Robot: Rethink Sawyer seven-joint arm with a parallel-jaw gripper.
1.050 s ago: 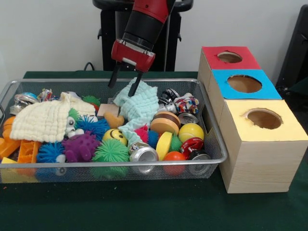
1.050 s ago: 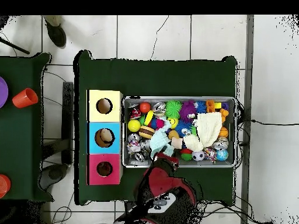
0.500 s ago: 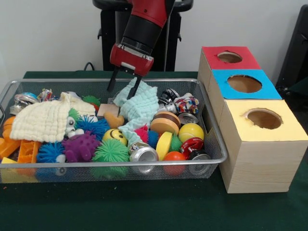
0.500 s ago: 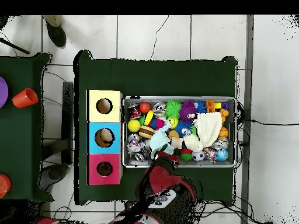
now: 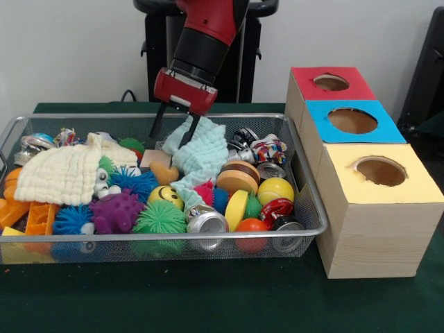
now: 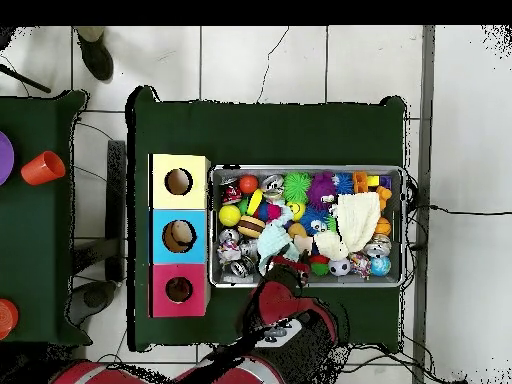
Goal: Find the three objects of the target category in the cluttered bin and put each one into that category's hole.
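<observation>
A Sawyer gripper (image 5: 168, 133) hangs over the far side of a wire mesh bin (image 5: 313, 208), its two dark fingers spread apart and holding nothing. One fingertip rests at the upper fold of a light-blue washcloth (image 5: 202, 157); the other hangs just beside a small tan block (image 5: 155, 159). The overhead view places the red wrist (image 6: 277, 303) at the bin's edge nearest the robot base.

Beside the bin stands a wooden box with three holes: a red panel hole (image 5: 331, 82), a blue panel hole (image 5: 352, 120) and a yellow panel hole (image 5: 380, 171). The target category cannot be told from the views. If it is cloth, the candidates are the washcloth under the fingers and a cream knitted cloth (image 5: 62, 173) at the bin's other end; a third is not visible and may lie buried.

Risks, as judged from this pose:
- The washcloth lies beside a brown-and-yellow disc (image 5: 238, 177) and neighbouring toys; a shallow pinch on one fold could slip free.
- A lifted cloth may drag loose items, such as a crushed can (image 5: 270, 148), over the bin wall.
- A trailing cloth corner could catch on the hole's rim and hang outside.
</observation>
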